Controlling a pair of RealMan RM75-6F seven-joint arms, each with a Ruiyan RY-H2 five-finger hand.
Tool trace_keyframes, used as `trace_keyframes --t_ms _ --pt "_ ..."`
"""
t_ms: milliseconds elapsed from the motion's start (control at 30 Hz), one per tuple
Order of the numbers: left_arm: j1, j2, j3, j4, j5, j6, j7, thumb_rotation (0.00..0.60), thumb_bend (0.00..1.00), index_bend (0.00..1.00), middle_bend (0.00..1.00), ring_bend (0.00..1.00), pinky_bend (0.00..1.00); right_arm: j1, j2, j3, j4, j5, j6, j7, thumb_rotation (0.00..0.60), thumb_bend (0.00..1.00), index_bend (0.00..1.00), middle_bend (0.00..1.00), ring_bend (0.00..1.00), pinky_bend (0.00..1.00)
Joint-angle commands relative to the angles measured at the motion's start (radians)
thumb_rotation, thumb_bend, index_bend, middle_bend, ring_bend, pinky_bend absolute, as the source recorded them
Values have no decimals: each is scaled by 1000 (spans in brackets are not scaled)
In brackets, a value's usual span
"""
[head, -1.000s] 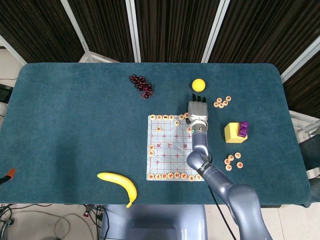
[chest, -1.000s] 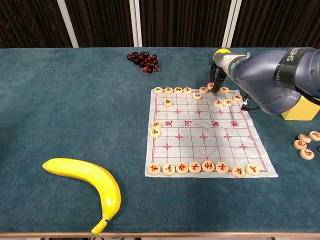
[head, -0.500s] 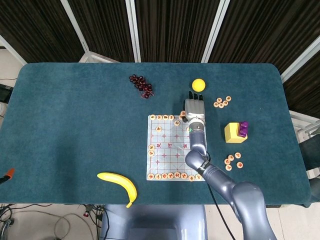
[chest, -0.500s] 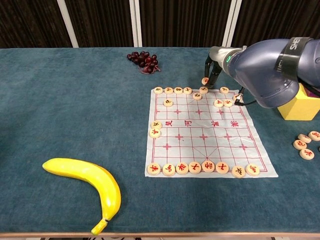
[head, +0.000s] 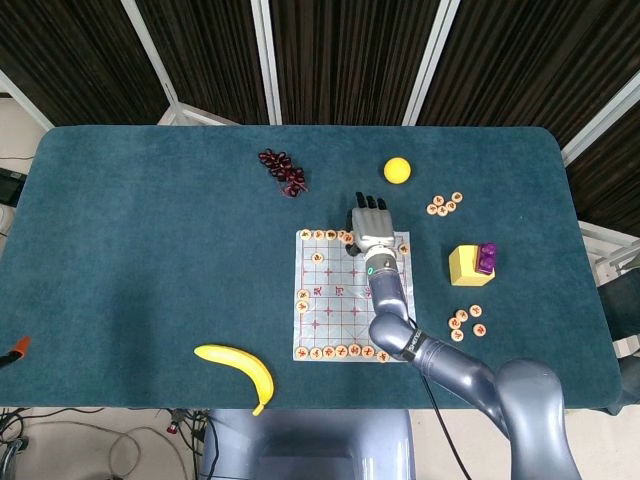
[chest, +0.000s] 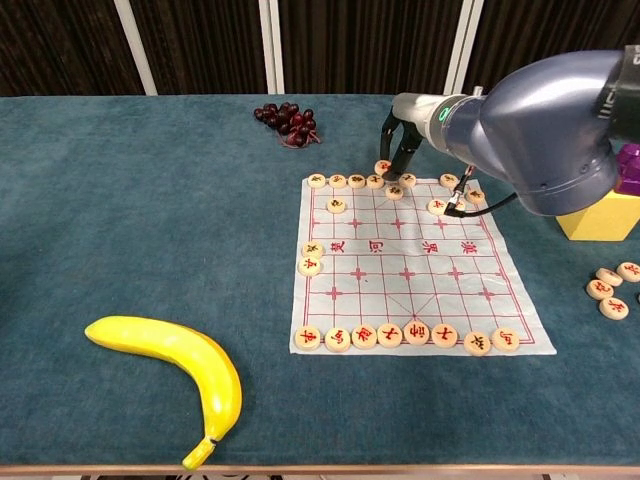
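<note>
Fingers (chest: 398, 150) of the right hand (head: 369, 222) pointing down, pinching a chess piece (chest: 383, 167) just above the far edge of the paper chessboard (chest: 420, 270), grapes (chest: 287, 122) far left, banana (chest: 175, 370) near left on the desk (chest: 130, 220)

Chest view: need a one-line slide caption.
Right hand pinches a chess piece above the far edge of the paper chessboard; banana lies near left.
</note>
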Motion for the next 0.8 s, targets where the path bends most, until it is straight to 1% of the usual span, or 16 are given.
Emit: trace_keyframes --t_ms 33,300,567,800 --pt "0 0 0 -1 0 1 1 600 27 17 0 0 73 3 7 -18 -15 31 24 -7 600 374 512 0 0 36" --pt "-1 1 -2 0 -4 -2 -3 600 27 17 0 0 73 50 -30 -33 50 65 41 -16 600 374 513 0 0 36" --pt "-2 2 -1 0 -3 -3 -5 600 27 17 0 0 73 87 -74 -28 138 87 37 -14 600 374 512 0 0 36" --pt "-2 3 -1 -1 -3 -3 -7 600 27 17 0 0 73 115 -112 -10 207 107 27 -15 600 375 513 0 0 36"
